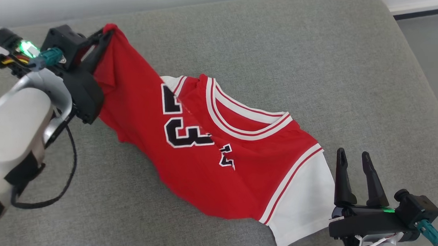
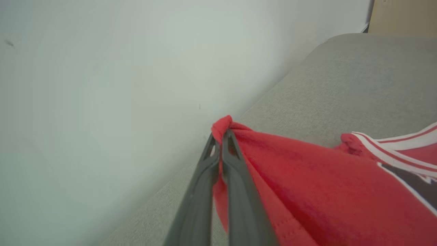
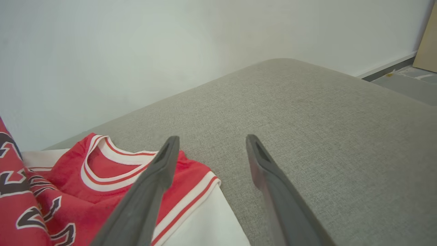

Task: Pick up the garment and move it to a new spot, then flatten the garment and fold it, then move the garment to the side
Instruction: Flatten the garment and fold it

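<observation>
1. The red jersey (image 1: 203, 162) lay stretched on a diagonal across the grey cushion (image 1: 280, 48), running from the far left to the near right in the head view.
2. The left claw (image 1: 106, 32) was pinched tight on a corner of red fabric at the jersey's far-left end and held that corner up off the cushion. A small bunch of cloth poked out past the fingertips (the left wrist view showed this plainly).
3. From the raised corner the cloth sloped down to the cushion, creased and folded over on itself along the middle.
4. Black numerals (image 1: 186, 132) edged in white showed on the front, partly broken up by a fold.
5. The neckline (image 1: 241, 120), trimmed in white and red stripes, faced up near the middle of the jersey.
6. A white sleeve (image 1: 303, 198) with striped trim formed the near-right end and lay flat on the cushion.
7. The right claw (image 1: 353, 154) stood with its two fingers spread apart and nothing between them, just beside the right edge of the white sleeve. Whether it touched the cloth could not be told.
8. A pale wall (image 3: 136, 41) rose behind the cushion's far edge, and a strip of grey floor (image 1: 429, 46) showed past its right side.
9. A black cable (image 1: 69, 176) hung in a loop from the left arm, and a green light (image 1: 25, 47) glowed near that wrist.
</observation>
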Available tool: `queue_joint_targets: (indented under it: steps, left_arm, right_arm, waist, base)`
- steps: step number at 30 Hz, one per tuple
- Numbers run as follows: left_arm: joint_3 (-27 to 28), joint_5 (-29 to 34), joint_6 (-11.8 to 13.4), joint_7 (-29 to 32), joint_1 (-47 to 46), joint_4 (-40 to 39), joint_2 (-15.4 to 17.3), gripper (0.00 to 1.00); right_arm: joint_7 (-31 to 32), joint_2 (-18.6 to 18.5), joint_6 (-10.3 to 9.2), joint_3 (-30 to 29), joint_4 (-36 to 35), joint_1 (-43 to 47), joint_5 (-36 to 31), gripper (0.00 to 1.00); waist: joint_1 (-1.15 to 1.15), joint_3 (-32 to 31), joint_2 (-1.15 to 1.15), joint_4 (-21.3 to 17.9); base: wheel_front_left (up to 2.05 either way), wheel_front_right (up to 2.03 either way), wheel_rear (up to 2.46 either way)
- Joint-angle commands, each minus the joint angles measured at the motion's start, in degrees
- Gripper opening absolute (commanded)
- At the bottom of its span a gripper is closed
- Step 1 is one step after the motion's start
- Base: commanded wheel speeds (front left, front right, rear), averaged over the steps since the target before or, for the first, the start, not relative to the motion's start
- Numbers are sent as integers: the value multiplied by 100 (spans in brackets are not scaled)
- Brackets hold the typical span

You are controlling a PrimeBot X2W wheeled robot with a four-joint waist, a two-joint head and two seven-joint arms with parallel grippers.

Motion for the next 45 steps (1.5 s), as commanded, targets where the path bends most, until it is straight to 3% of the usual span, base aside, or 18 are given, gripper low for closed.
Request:
queue_joint_targets:
  steps: [1,2,3,4,9,13,16,20,27,35,45]
  left_arm:
    - [-132,-161,14,-113,-78,192,-124,5]
    - [-132,-161,14,-113,-78,192,-124,5]
    - [-209,-205,14,-169,-117,314,-146,38]
    - [-290,-253,15,-216,-122,441,-171,100]
    - [-613,-494,14,-606,-122,782,-370,100]
    - [-480,-644,14,-725,33,691,-399,100]
    - [-65,-518,56,-734,314,256,-376,100]
    - [617,-317,291,-734,1097,-477,-356,100]
    - [1412,19,466,-736,2691,-1250,-738,100]
    - [1493,394,208,-736,3816,-1452,-1441,100]
    - [1350,415,13,-737,4080,-1157,-2065,100]
  right_arm:
    - [-3,5,-13,-16,20,-69,-6,100]
    - [-3,5,-13,-16,20,-69,-6,100]
    - [-3,5,-13,-13,36,-84,-9,100]
    - [-3,6,-13,8,50,-101,-12,100]
    - [-3,5,-13,-14,70,-16,-66,100]
    - [-4,1,-13,-69,66,42,-117,100]
    - [-3,2,-13,-142,58,86,-152,100]
    - [-3,5,-13,-181,69,191,-210,100]
    - [-3,6,-13,-210,56,411,-322,100]
    - [-3,1,-13,-221,56,481,-454,100]
    - [-3,1,-13,-83,91,444,-448,100]
  waist:
    - [-1,83,-1,-51]
    - [-1,83,-1,-51]
    - [-1,90,-1,-44]
    - [-1,94,-1,-36]
    - [-1,-23,-1,233]
    - [-1,-168,-1,471]
    - [-1,-285,-1,635]
    - [-1,-454,-1,832]
    - [-1,-666,-1,1165]
    - [-1,-765,-1,1405]
    - [-1,-773,-1,1235]
  base:
    - [0,0,0]
    - [0,0,0]
    - [0,0,0]
    - [0,0,0]
    - [0,0,0]
    - [0,0,0]
    - [0,0,0]
    - [0,0,0]
    - [0,0,0]
    - [0,0,0]
    - [0,0,0]
